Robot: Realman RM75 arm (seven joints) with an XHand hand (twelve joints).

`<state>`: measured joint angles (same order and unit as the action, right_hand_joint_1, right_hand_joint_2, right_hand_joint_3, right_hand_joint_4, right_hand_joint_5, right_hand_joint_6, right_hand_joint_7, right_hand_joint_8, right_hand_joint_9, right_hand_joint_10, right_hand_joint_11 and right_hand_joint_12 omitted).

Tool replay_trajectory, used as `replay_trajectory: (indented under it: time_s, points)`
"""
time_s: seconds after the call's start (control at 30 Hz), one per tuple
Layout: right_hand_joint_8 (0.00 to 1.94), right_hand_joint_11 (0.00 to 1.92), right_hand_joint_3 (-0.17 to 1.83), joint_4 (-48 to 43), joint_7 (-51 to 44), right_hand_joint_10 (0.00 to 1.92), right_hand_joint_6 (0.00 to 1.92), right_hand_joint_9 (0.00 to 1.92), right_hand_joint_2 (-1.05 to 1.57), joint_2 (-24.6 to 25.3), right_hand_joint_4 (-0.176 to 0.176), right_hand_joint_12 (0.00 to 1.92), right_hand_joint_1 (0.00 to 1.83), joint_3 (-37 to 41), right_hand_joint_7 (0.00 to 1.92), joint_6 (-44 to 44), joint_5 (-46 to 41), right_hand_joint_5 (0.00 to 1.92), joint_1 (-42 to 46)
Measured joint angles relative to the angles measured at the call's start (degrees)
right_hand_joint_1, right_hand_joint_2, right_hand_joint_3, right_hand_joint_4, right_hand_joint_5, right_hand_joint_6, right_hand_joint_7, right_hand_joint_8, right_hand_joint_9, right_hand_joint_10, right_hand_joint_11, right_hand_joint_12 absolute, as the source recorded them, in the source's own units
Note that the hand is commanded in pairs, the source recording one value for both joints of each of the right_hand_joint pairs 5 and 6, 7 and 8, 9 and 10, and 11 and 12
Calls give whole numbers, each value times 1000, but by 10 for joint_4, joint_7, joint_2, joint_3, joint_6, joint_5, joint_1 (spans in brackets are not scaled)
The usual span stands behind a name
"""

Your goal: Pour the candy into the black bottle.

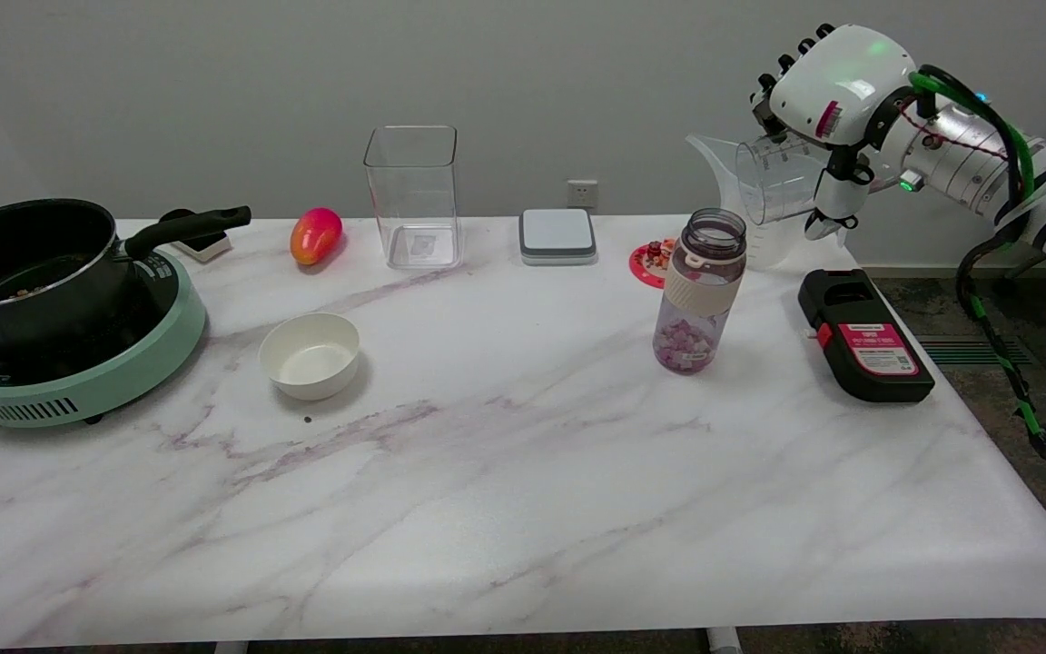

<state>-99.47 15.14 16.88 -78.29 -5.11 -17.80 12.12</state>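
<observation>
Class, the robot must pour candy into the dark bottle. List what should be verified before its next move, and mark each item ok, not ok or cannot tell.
1. Bottle upright and uncapped: ok.
2. Candy in the bottle: ok, pieces lie at its bottom.
3. Clear measuring cup held by the right hand: ok, tipped on its side in the air.
4. Cup emptied: cannot tell for sure; no candy shows inside.
5. Cup over the bottle: not ok, it is up and to the right.
6. Black device beside the bottle, apart from it: ok.

A lab mock-kitchen: marble-patterned table (505,509), induction cooker (78,381), bare grey wall (214,91).
</observation>
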Motion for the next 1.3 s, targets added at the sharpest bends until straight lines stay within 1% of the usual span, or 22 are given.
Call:
replay_trajectory:
  time_s: [1.3]
  points:
    - [1516,1239,993,-25,-3,1471,1254,1471,943,-2,0,1239,1460,0,1516,13,50,1254,-4]
